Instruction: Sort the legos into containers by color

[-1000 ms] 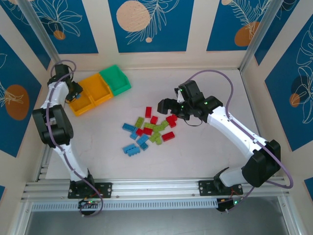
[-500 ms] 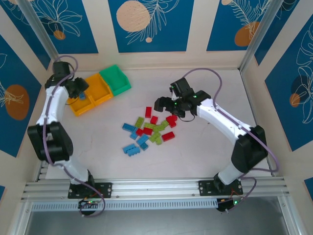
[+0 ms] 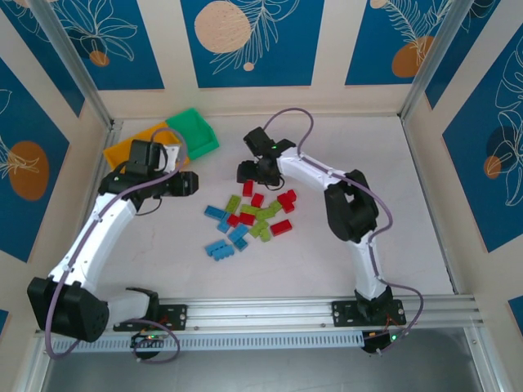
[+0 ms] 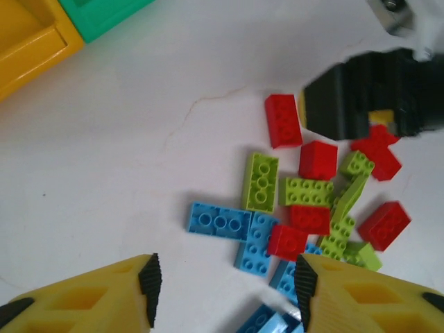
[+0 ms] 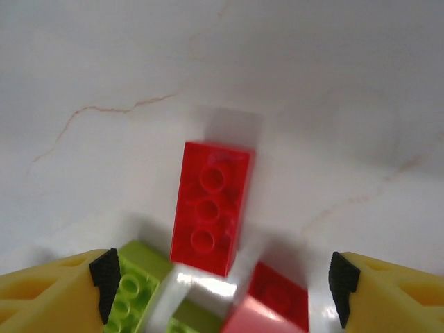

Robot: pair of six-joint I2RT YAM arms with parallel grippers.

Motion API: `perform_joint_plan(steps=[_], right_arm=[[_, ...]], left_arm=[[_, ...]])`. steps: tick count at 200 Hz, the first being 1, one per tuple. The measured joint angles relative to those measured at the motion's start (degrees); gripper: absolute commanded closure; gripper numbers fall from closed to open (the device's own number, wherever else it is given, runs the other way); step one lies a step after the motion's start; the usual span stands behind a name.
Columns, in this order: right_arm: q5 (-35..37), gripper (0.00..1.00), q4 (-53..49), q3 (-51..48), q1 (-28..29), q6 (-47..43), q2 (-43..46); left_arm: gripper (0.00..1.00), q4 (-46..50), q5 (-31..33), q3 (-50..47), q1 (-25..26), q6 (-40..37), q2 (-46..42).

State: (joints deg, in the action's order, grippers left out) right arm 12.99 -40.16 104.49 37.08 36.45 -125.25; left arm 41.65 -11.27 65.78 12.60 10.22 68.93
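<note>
Both tools are held open and empty. Centred just ahead of the right tool (image 5: 223, 281), a red brick (image 5: 211, 207) is seen flat on the counter (image 5: 333, 83); the left tool (image 4: 227, 286) is aimed at blue bricks (image 4: 218, 222) nearby. Sorting is judged barely begun: the legos (image 3: 248, 218) are heaped mid-counter, well apart from the bins (image 3: 204, 147), whose contents cannot be told.

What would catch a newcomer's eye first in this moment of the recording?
The heap of red, blue and green bricks in the middle of the table draws the eye first. The right hand hangs open over a red brick at the heap's far edge, and the left hand sits open between the heap and the row of bins in the far left corner.
</note>
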Motion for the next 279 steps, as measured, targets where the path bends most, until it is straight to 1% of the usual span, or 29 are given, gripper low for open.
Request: perform_joint_plan(steps=[11, 19, 30, 57, 68, 88, 103, 125, 151, 166, 178, 198, 228, 271, 279], right_arm=[[1.01, 0.22, -0.26, 2.10, 0.57, -0.61, -2.49], [1.60, 0.26, -0.39, 3.48, 0.96, -1.38, -4.20], [2.19, 0.34, -0.79, 5.14, 1.44, -2.03, -6.16], [3.58, 0.50, -1.73, 6.99, 2.19, -3.63, -8.83], [3.82, 0.60, -2.21, 6.99, 2.29, -3.89, -9.01], [4.28, 0.71, -2.62, 7.15, 2.34, -4.07, -8.90], [4.39, 0.75, -2.47, 7.15, 2.32, -4.13, -8.55], [3.43, 0.76, 1.14, 5.49, 2.27, -5.38, -5.75], [0.50, 0.76, 9.51, 4.04, 2.16, -8.70, -0.37], [-1.38, 0.76, 15.82, 5.51, 2.10, -11.19, 0.55], [-2.73, 0.76, 20.09, 8.24, 1.86, -12.59, -0.63], [-4.33, 0.76, 26.80, 15.89, 1.73, -14.62, -6.29], [-5.38, 0.76, 35.23, 28.30, 1.53, -17.64, -18.95], [-5.79, 0.76, 44.22, 46.51, 1.55, -23.69, -38.10], [-5.77, 0.74, 45.77, 49.96, 1.57, -25.00, -41.20]], left_arm=[[0.37, -0.02, 0.46, -0.66, 0.00, -1.25, -1.03], [0.35, -0.02, 0.96, -0.96, 0.00, -2.29, -1.75], [0.31, -0.17, 1.62, -1.31, 0.00, -3.15, -2.47], [0.15, -0.96, 4.79, -2.36, 0.00, -4.83, -3.23], [0.11, -1.95, 6.62, -3.15, 0.00, -5.16, -3.26], [0.06, -3.76, 10.25, -5.09, 0.00, -4.79, -3.26], [0.04, -4.90, 12.50, -6.03, 0.00, -4.46, -3.26], [0.03, -6.51, 15.34, -6.27, -0.13, -3.61, -3.23], [0.03, -6.73, 19.10, -6.23, -0.83, -0.42, -2.93], [0.03, -6.69, 20.22, -6.16, -1.57, 2.05, -2.64], [0.03, -6.69, 20.61, -6.16, -2.05, 4.31, -2.64], [0.03, -6.71, 20.52, -6.16, -2.36, 7.45, -2.73], [0.03, -6.73, 19.63, -6.16, -2.36, 10.36, -2.89], [0.03, -6.71, 18.82, -6.21, -2.36, 11.37, -2.89], [0.03, -6.75, 18.71, -6.36, -2.36, 11.69, -2.89]])
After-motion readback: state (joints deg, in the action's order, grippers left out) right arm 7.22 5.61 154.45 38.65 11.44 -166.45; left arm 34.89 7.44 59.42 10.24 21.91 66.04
